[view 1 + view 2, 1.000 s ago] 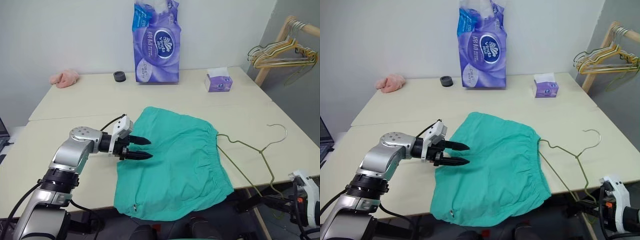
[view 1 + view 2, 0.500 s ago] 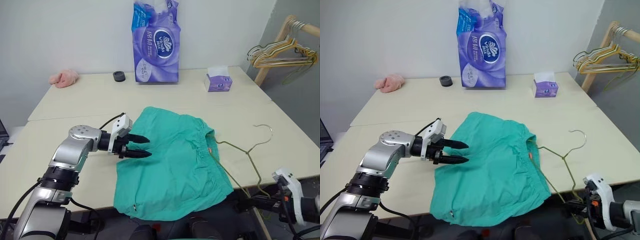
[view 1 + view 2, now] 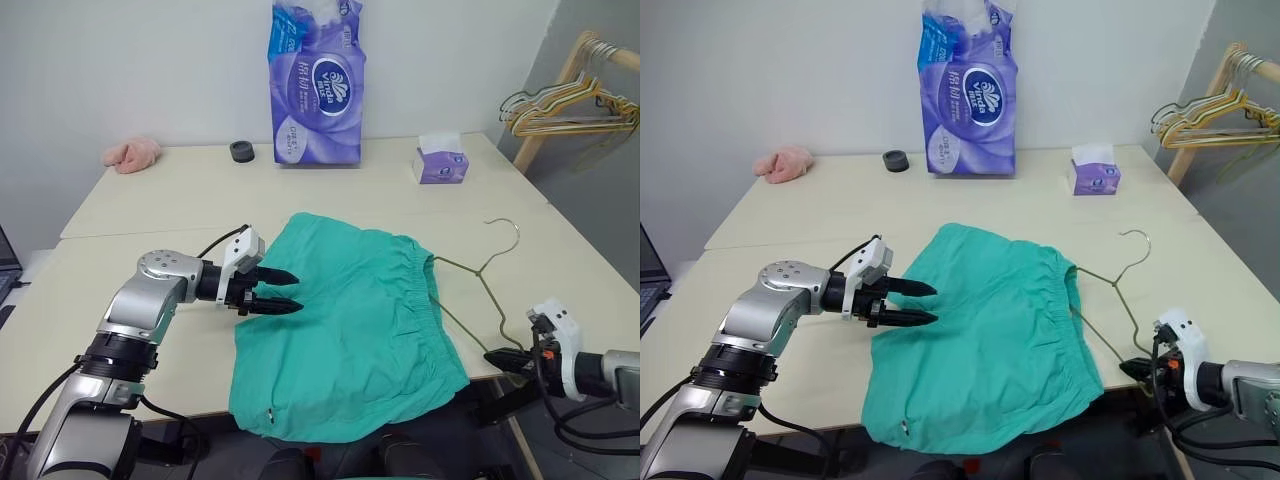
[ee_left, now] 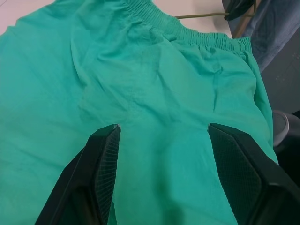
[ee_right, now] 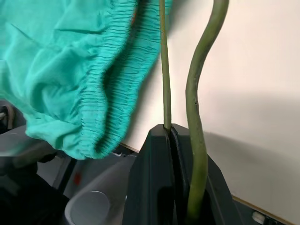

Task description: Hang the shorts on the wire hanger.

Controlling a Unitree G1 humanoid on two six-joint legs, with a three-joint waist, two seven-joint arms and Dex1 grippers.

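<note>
Two grippers engaged: right gripper (image 3: 1137, 369) clenched on wire hanger (image 3: 482, 268), swung further onto the table edge, one end under the waistband of the shorts (image 3: 345, 330). Left gripper (image 3: 283, 292) spread above the cloth. Threading seemingly underway.

Lab-like room: plain tables (image 3: 150, 205), hanger rack (image 3: 565, 95).

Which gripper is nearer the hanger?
Right. The right gripper is shut on the hanger at its lower corner; the left gripper hovers open over the shorts, across from it.
</note>
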